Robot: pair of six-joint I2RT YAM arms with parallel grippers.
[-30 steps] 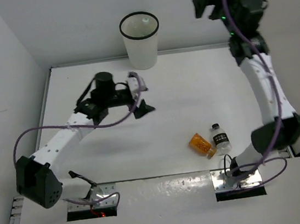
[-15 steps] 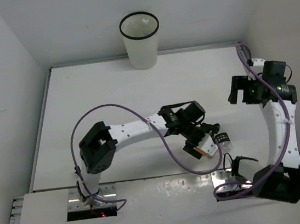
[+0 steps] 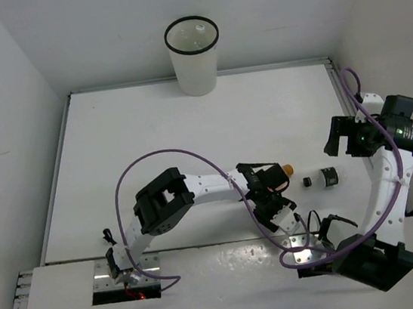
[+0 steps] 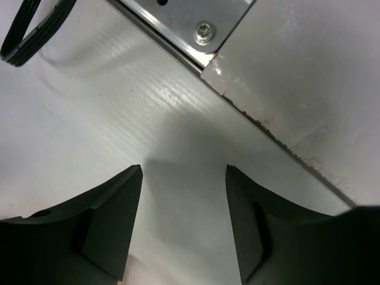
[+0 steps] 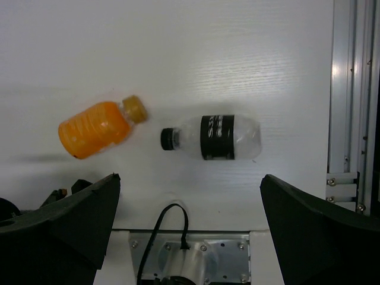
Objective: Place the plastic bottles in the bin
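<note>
White ribbed-plastic worktop (image 3: 189,141), matte, with fine parallel lines showing in both wrist views. Plain white walls (image 3: 3,113) box it in on the left, far and right sides. Silver aluminium rail (image 5: 350,89) runs along the right edge, small screws at its near end. A similar grey strip (image 3: 56,182) lines the left edge. Glossy white panel (image 3: 222,274) spans the near edge. Silver metal plate (image 3: 106,288) is set into it near-left, another (image 3: 308,261) near-right. Hex-socket screw (image 4: 203,32) sits in a plate corner. The panel edge beside it looks chipped.
</note>
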